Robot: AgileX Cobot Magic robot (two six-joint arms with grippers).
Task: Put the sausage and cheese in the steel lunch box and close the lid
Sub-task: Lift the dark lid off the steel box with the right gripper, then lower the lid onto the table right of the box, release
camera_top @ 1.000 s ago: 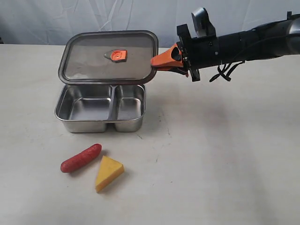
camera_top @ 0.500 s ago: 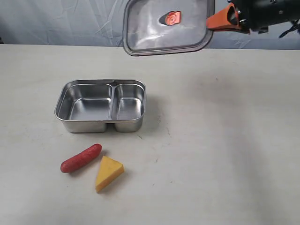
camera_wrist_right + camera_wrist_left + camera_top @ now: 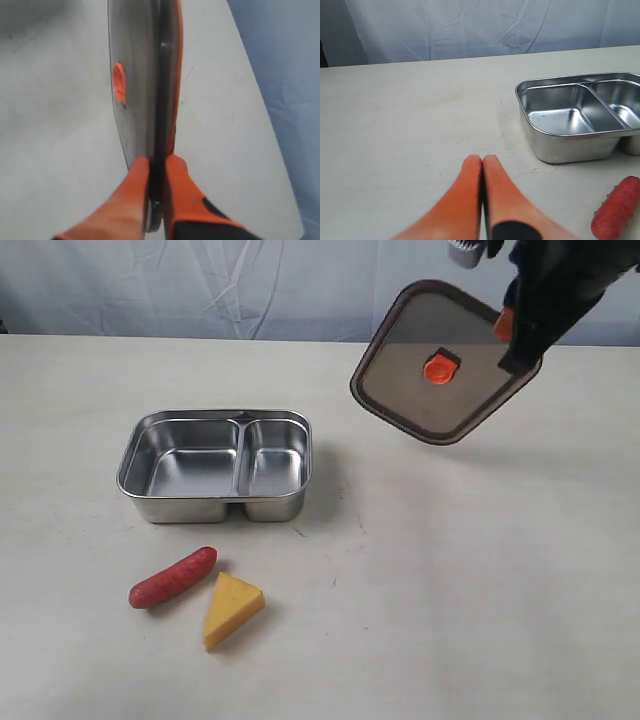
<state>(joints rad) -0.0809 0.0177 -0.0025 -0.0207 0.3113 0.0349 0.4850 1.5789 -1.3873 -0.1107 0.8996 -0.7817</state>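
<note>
Risks dropping the lid (image 3: 445,365): pinched by one edge only between the fingers of the right gripper (image 3: 156,161), hanging tilted in the air, well to the right of the lunch box (image 3: 215,502). Could slip out on a jolt or a fast swing and hit the table (image 3: 450,590) hard. Could also get set down in the way of the sausage (image 3: 173,577) and cheese (image 3: 232,610), lying just beside each other in front of the box, perhaps touching, too close to tell. Finds the left gripper (image 3: 482,162) pressed together on nothing, well above the table. Looks dark and see-through, a rounded rectangle with orange rim seal and small orange valve near the middle. Leaves the box open, both compartments bare.
</note>
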